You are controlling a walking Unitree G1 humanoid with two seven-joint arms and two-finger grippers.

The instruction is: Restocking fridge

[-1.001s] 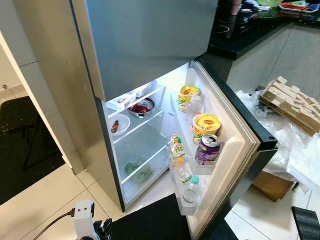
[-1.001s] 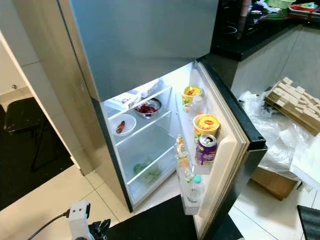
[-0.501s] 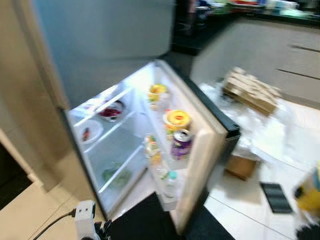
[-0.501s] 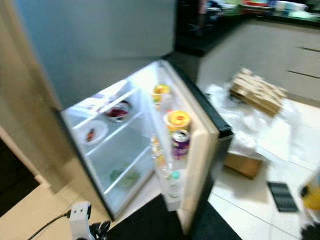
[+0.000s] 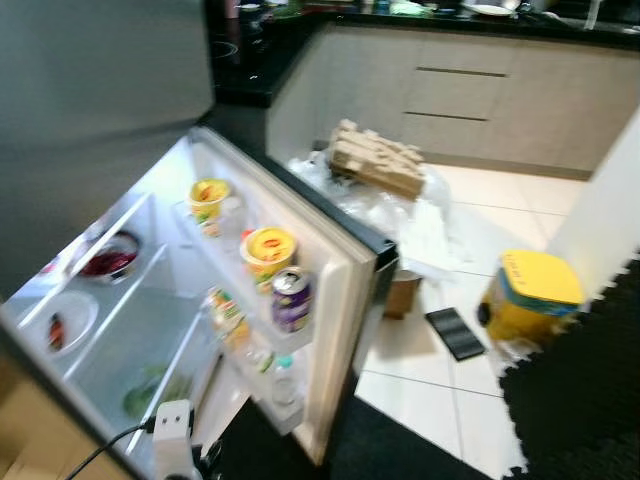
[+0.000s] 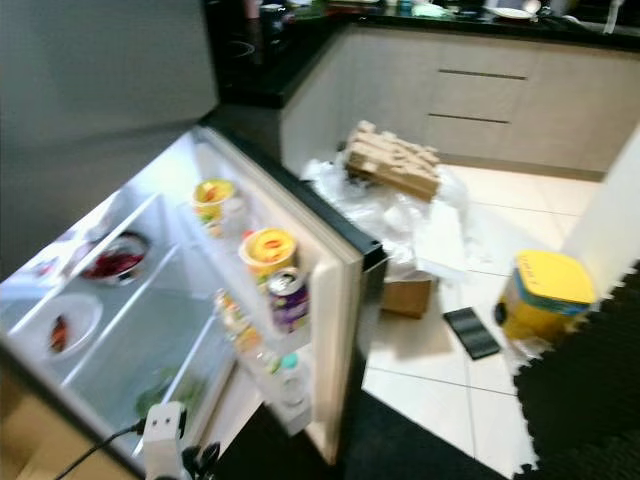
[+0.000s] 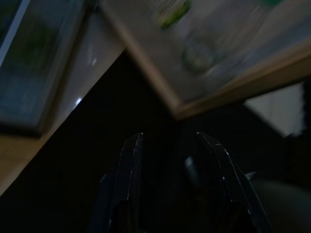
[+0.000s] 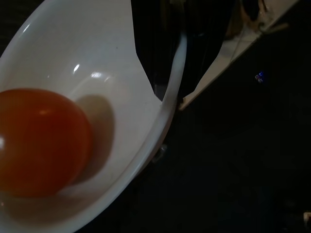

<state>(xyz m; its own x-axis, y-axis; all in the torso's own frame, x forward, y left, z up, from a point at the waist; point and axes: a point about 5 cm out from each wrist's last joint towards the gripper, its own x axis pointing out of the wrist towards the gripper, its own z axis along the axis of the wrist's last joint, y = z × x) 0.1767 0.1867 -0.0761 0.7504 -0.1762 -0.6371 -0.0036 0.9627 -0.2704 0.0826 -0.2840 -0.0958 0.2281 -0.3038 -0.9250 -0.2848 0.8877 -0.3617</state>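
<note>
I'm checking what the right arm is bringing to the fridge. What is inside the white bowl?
Inside the white bowl sits one round orange-red fruit, perhaps a tomato, resting against the bottom near one side. Its underside and the bowl floor beneath it are covered.

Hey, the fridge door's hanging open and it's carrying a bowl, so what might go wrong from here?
1. The right wrist view shows a white bowl with a round orange fruit loose inside; a tilt might roll it out.
2. The head views are blurred, so the robot seems to be turning; the open fridge door stands close and could get bumped.
3. A yellow tub and a dark flat thing lie on the floor, possible trip hazards.
</note>
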